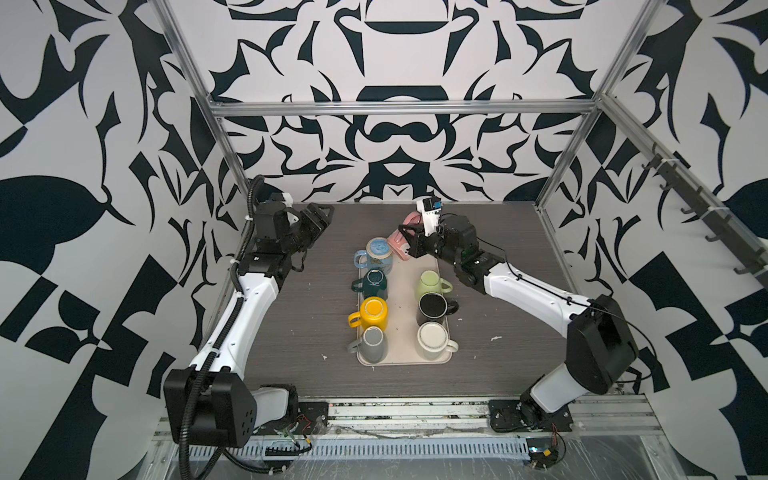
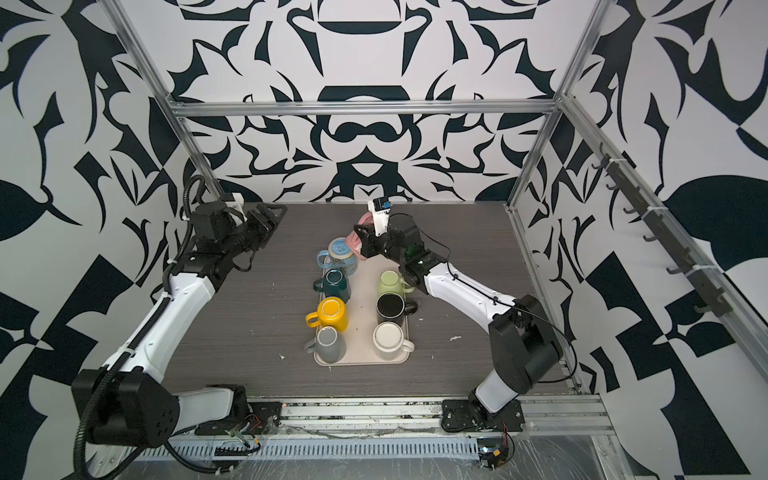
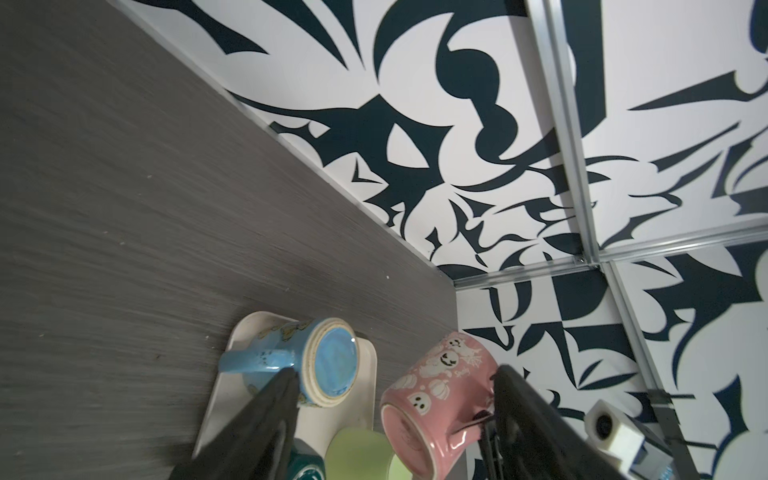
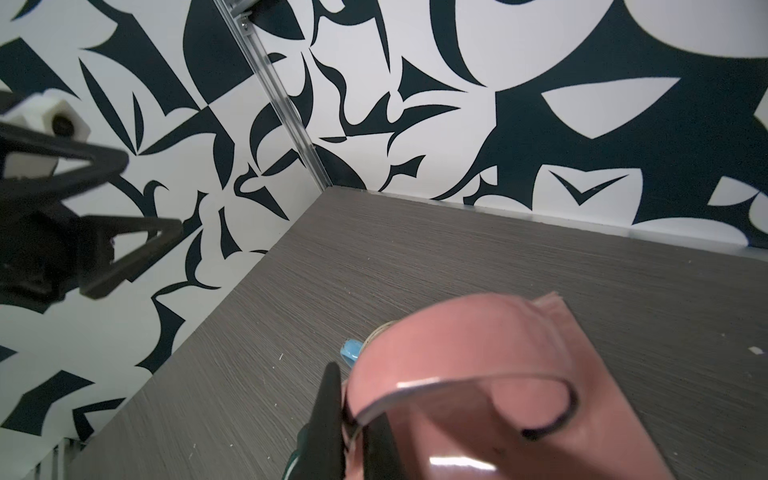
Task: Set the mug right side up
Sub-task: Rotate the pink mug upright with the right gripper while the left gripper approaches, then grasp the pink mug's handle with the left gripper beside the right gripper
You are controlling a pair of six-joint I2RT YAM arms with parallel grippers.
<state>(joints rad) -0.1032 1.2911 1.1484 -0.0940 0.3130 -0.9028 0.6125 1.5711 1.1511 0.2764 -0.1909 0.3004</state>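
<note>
Pink mug (image 3: 440, 386) up in air, tipped, near far end of tray (image 1: 399, 363). Right fingers (image 4: 330, 399) clenched on its handle (image 4: 478, 384). Left fingers (image 3: 266, 424) spread wide, empty. Mug looks hard, shiny, slippy and breakable. Handle is your best hold.

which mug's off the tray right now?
The pink mug. The right gripper pinches its handle and holds it tilted in the air above the tray's far end. All the rest sit on the tray.
</note>
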